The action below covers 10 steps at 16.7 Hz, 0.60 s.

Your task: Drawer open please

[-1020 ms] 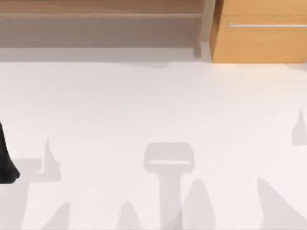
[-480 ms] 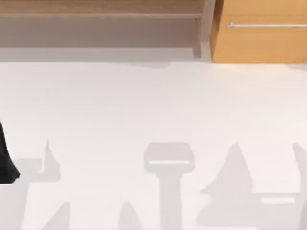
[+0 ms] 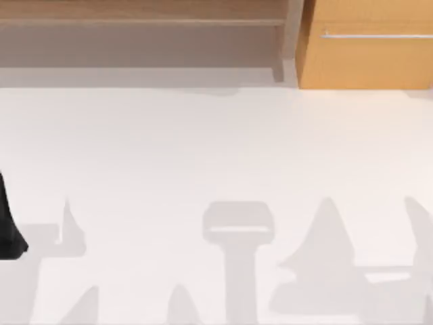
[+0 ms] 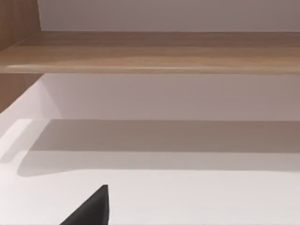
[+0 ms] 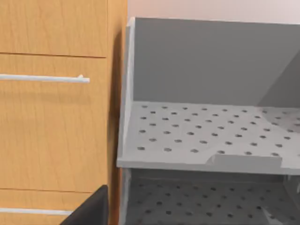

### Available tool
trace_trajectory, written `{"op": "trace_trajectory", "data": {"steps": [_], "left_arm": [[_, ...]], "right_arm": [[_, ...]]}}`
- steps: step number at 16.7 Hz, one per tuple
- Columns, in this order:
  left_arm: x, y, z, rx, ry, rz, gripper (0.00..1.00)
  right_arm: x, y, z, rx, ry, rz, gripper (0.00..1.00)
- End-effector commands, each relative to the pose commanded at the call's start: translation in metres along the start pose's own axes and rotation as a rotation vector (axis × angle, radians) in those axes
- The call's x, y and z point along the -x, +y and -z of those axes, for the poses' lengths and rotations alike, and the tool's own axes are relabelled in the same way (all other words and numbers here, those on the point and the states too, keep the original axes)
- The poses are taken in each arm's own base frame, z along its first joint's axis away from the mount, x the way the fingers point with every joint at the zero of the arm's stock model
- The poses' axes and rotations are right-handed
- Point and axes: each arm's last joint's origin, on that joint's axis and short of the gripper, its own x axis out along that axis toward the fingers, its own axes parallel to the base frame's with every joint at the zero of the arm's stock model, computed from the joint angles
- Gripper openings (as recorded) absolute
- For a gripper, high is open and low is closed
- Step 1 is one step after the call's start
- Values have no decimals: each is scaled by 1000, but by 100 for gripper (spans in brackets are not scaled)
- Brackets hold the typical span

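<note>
While the drawer sits closed at upper right, the left arm is seen at left edge; finger opening cannot be told.

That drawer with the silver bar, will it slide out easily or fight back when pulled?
The drawer looks stiff, so it would probably slide out straight rather than bend. Its thin handle looks smooth, so fingers might slip along it. It sits flush in a tall cabinet, which seems unlikely to tip.
</note>
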Motion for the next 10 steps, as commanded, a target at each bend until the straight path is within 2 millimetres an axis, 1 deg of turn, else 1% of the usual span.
{"op": "trace_trajectory", "data": {"steps": [3, 5, 7, 10], "left_arm": [[0, 0, 0, 0, 0, 0, 100], [0, 0, 0, 0, 0, 0, 100], [0, 0, 0, 0, 0, 0, 100], [0, 0, 0, 0, 0, 0, 100]], "right_arm": [[-26, 9, -3, 148, -54, -7, 100], [-49, 21, 7, 277, -74, -11, 100], [-72, 36, 30, 423, -59, -29, 100], [-100, 64, 73, 658, -8, -61, 100]]}}
